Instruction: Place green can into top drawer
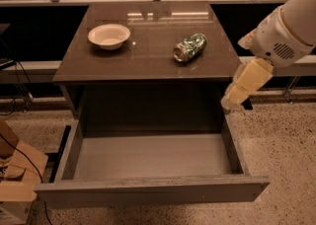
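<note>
In the camera view, the green can [189, 48] is seen lying on its side on the cabinet top [143, 63], right of centre, with its silver end turned towards the near left. A cream bowl [109, 35] is set well apart from it at the far left of the same surface. Below, the top drawer [153, 157] stands pulled out towards the near side, and its grey floor is bare.

The gripper [232, 99] is held off the right edge of the cabinet, higher than the top surface, pointing down and to the left. How far it is open cannot be told, but nothing is carried in it.

The step in hand is judged to be the approach, with the can not yet grasped. For the next move, the gripper would need to be brought left over the can and lowered. A grip across its round body is called for, since the can may roll if nudged.
</note>
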